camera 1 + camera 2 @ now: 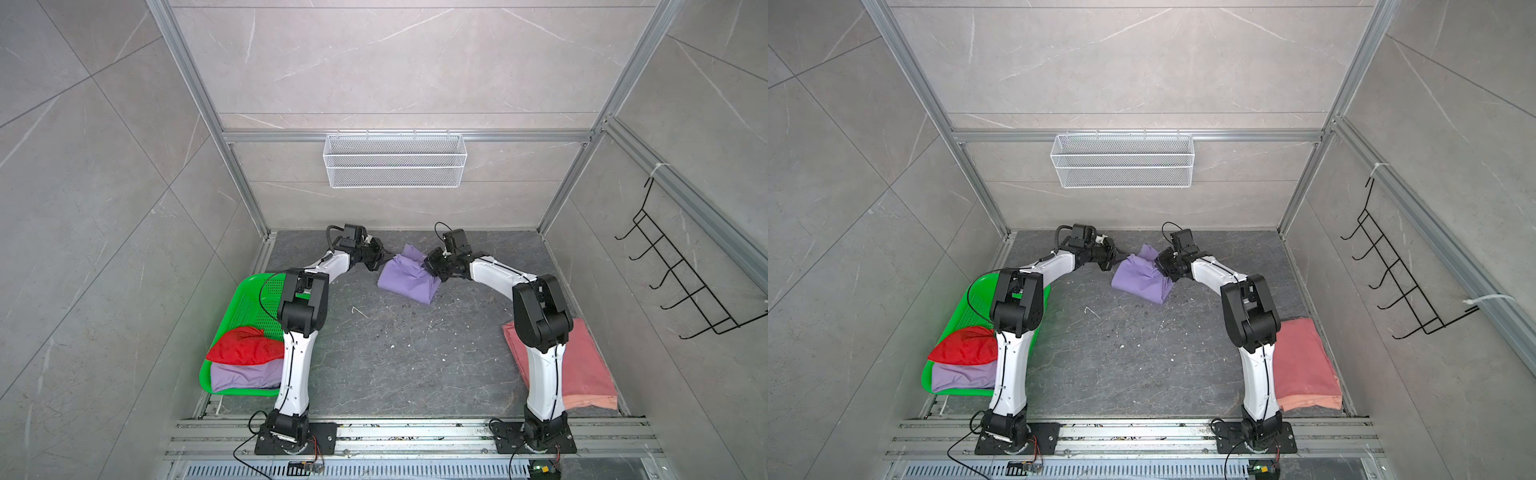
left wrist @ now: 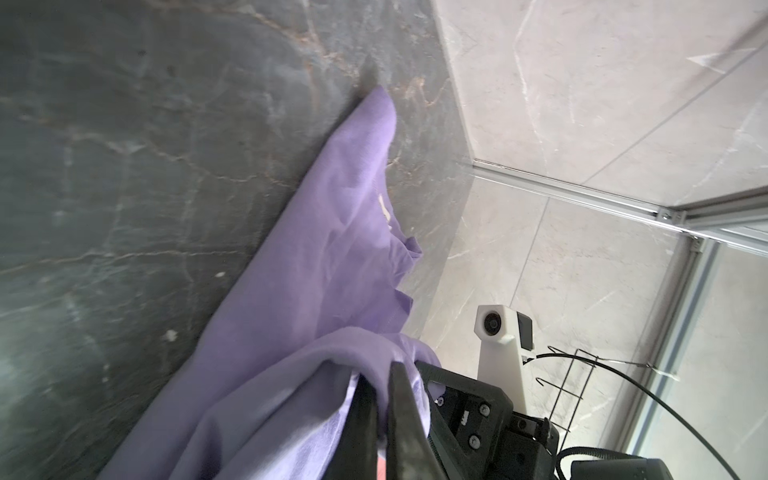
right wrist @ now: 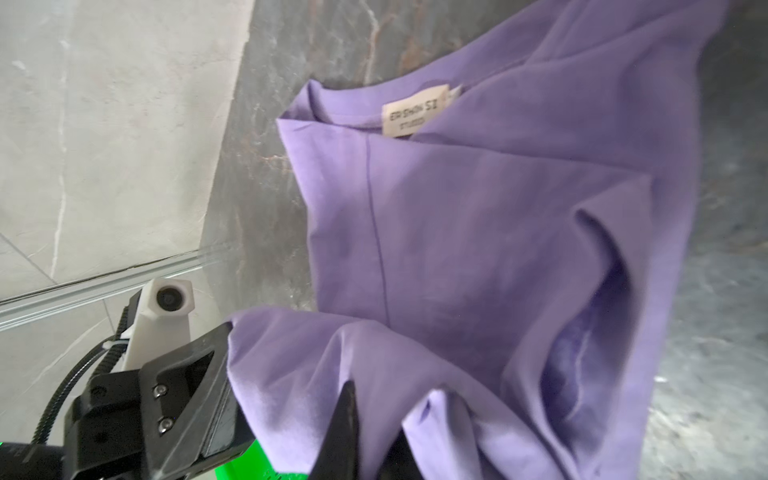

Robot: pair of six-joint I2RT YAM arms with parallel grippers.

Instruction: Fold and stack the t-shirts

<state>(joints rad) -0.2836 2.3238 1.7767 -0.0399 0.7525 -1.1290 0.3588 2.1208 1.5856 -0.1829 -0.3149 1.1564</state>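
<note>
Left wrist view: left hand (image 2: 380, 374) pinched shut on the lavender t-shirt (image 2: 324, 257) edge. Same for right hand (image 3: 374, 432), clamped on it (neck label (image 3: 415, 110) showing). It sits bunched on the surface (image 1: 395, 353), well apart from the green basket (image 1: 245, 299), which holds a red t-shirt (image 1: 245, 345) atop a second lavender t-shirt (image 1: 243, 376). Salmon t-shirt (image 1: 586, 370) lies folded far across from the basket.

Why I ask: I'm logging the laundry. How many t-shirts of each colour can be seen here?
Lavender: 2, the crumpled lavender shirt between the arms and the second lavender shirt in the green basket
Red: 1, the red shirt on top of it
Salmon-pink: 1, the salmon-pink shirt
Total: 4
</note>
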